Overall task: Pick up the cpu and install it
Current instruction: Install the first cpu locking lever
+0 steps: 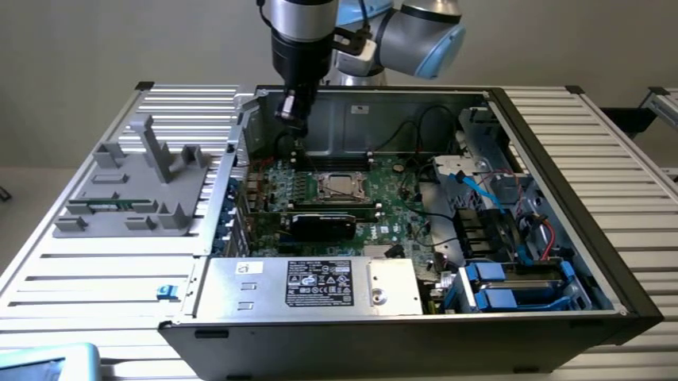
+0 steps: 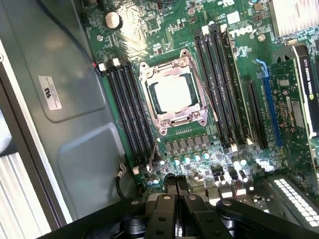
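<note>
The cpu (image 2: 172,93), a small silver-topped square, lies flat inside the metal frame of the socket (image 2: 149,69) on the green motherboard; in the exterior view the cpu (image 1: 339,186) sits mid-board in the open computer case. My gripper (image 1: 289,119) hangs above the board's far edge, toward the exterior view's left of the socket and clear of it. In the wrist view the gripper (image 2: 177,185) has its black fingers pressed together with nothing between them.
A black graphics card (image 1: 323,222) lies just in front of the socket. A silver box with a large black label and a small white one (image 1: 317,286) fills the left part of the case's near side in the exterior view. Black memory slots (image 2: 127,104) flank the socket. A grey fixture (image 1: 138,186) stands at the exterior view's left.
</note>
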{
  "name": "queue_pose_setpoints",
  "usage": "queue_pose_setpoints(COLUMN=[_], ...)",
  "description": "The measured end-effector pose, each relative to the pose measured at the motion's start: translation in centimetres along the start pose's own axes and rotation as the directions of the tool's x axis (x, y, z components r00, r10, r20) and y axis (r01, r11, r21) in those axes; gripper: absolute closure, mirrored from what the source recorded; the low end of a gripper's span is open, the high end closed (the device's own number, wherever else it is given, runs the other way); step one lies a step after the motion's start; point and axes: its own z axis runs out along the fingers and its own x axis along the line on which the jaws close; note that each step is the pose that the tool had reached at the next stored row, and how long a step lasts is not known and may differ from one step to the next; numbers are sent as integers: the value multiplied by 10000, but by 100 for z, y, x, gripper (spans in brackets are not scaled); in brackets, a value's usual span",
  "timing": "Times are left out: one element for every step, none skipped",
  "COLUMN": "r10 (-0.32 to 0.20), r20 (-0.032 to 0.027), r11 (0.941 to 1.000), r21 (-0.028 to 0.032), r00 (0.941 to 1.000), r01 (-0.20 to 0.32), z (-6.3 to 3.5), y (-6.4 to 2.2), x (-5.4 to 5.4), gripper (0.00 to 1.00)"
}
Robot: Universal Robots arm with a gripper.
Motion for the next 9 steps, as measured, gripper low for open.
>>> queue_pose_setpoints(r10=[160,326,491,656,813,967,1116,1261,1419], r20=[-20,-40,-63,-87,-107,-127,-144,-161,-180], r11=[9999,9995,9988,9978,9966,9952,9936,9919,9897], r21=[-20,-42,-62,-83,-101,-118,-132,-143,-153], r00=[9999,9995,9988,9978,9966,9952,9937,9919,9897], r01=[-160,-326,-491,-656,-814,-969,-1118,-1263,-1422], z=[1,3,6,10,14,18,22,26,31], y=[0,0,1,1,2,2,3,3,4], x=[0,0,-1,-1,-2,-2,-3,-4,-5], gripper=[89,89,89,89,89,89,89,89,89])
